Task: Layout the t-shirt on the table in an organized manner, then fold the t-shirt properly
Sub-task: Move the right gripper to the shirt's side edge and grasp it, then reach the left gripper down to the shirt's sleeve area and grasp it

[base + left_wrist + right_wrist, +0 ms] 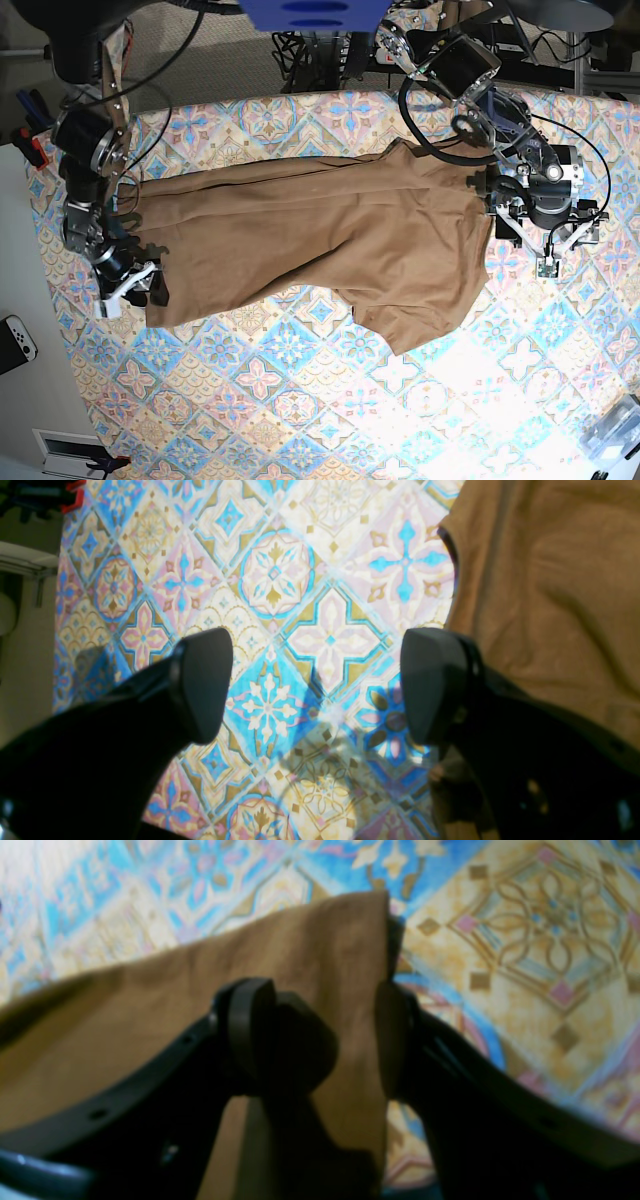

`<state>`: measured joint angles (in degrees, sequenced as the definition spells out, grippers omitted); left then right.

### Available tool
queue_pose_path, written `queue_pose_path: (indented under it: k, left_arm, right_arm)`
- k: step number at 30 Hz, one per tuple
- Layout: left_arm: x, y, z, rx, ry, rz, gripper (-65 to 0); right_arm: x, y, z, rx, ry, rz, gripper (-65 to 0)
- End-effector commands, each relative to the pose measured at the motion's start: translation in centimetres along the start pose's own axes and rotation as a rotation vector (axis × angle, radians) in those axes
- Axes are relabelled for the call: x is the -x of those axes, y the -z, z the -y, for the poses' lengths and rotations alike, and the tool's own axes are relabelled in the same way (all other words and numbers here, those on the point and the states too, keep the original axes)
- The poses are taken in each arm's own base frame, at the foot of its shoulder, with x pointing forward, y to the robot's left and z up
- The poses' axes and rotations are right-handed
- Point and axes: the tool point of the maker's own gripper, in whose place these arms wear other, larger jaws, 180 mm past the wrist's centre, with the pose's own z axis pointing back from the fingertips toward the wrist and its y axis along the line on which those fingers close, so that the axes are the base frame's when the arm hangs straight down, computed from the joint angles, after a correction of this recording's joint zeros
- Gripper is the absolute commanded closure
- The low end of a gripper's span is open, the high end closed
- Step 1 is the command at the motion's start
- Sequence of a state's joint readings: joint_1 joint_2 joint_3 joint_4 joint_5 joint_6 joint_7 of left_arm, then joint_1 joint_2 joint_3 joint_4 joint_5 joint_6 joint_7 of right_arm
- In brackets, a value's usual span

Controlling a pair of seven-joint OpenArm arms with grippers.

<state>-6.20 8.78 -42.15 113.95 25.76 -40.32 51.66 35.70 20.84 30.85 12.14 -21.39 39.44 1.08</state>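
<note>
We found the plain tan-brown short-sleeved cotton t-shirt (310,240) spread loosely across the desk (300,400) with its pastel blue, pink and cream tiled cloth, rumpled and not yet squared. The right gripper (325,1040) had its jaws parted astride a hem corner, not visibly clamped. The left gripper (315,685) hung wide apart over bare cloth just beside the shirt's edge, holding nothing. We judged the fabric light, limp and prone to bunching, best pinched at corners and hems
</note>
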Motion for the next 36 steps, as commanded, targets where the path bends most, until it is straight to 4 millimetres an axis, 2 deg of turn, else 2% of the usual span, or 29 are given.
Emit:
queue_pose_path:
  k: [1,4,5,10,14,16,19,20,32,34,36]
  left_arm:
    - [-1.5,-0.4,-0.3,-0.011,-0.013,0.051,-50.5]
    - [-1.3,-0.4,-0.2,-0.010,-0.011,0.047,-50.5]
    - [-1.3,-0.4,-0.2,-0.010,-0.011,0.047,-50.5]
    - [-1.2,-0.4,-0.2,-0.010,-0.012,0.044,-50.5]
    - [-1.2,-0.4,-0.2,-0.010,-0.012,0.046,-50.5]
    - [-1.2,-0.4,-0.2,-0.009,-0.012,0.047,-50.5]
    - [-1.2,-0.4,-0.2,-0.009,-0.012,0.047,-50.5]
    - [-1.3,-0.4,-0.2,-0.009,-0.012,0.049,-50.5]
    - [-1.9,-0.4,-0.1,-0.006,-0.011,0.062,-50.5]
    - [-1.8,-0.3,-0.1,-0.005,-0.011,0.061,-50.5]
    - [-1.8,-0.3,-0.1,-0.005,-0.011,0.061,-50.5]
  right_arm:
    - [-0.5,0.7,-0.9,-0.018,-0.028,-0.013,-30.5]
    - [1.2,2.4,-4.4,-0.085,-0.082,-0.077,-30.5]
    - [1.9,2.6,-5.0,-0.098,-0.105,-0.101,-30.5]
    - [3.7,2.3,-4.9,-0.108,-0.208,-0.195,-30.5]
    - [4.1,2.3,-4.8,-0.110,-0.230,-0.215,-28.9]
    - [4.1,2.3,-4.8,-0.110,-0.230,-0.215,-21.5]
    - [4.0,2.3,-4.8,-0.110,-0.229,-0.214,-1.6]
    - [4.1,2.2,-4.9,-0.110,-0.227,-0.214,0.0]
    - [4.1,2.2,-4.8,-0.106,-0.220,-0.209,0.0]
    - [3.8,2.0,-4.2,-0.085,-0.191,-0.180,0.0]
    - [2.3,1.4,-2.8,-0.037,-0.205,-0.129,0.0]
